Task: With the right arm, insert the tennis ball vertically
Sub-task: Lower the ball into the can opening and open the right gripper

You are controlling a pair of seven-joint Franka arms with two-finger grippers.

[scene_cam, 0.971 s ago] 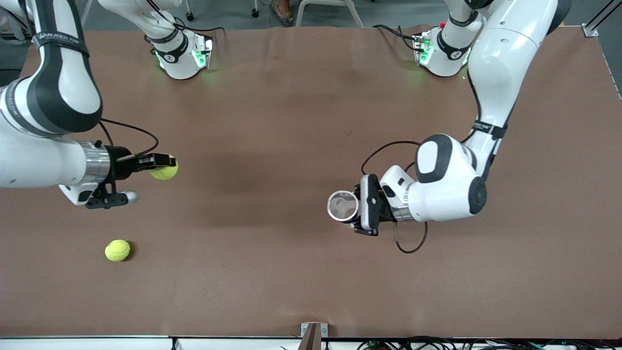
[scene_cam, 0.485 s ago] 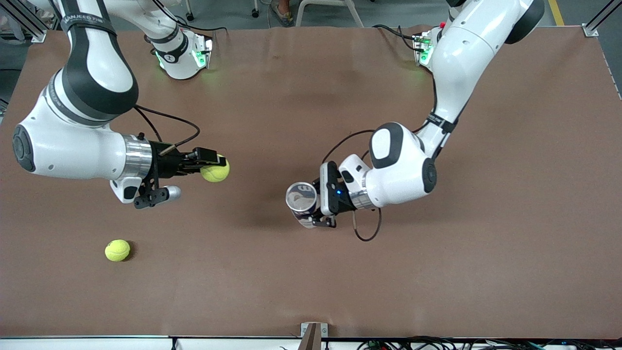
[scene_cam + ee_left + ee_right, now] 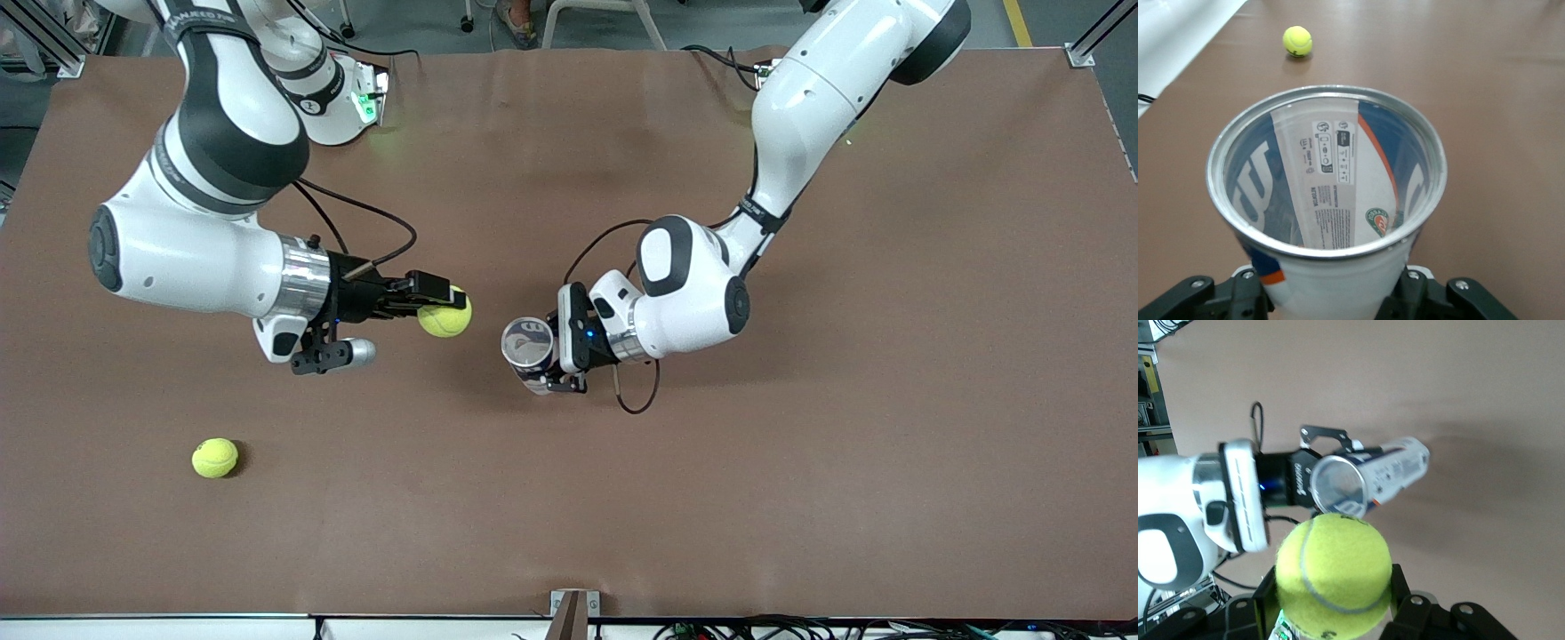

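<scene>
My right gripper pinches a fuzzy yellow-green tennis ball above the brown table, beside the clear plastic can's open, metal-rimmed mouth. My left gripper clamps that can at a tilt. Another yellow tennis ball lies well apart.

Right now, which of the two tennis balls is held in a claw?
The tennis ball in the right claw, beside the can; the other ball lies loose on the table.

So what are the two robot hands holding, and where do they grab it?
The right gripper pinches a ball by its sides. The left gripper clamps the can around its lower body, open mouth tilted.
</scene>
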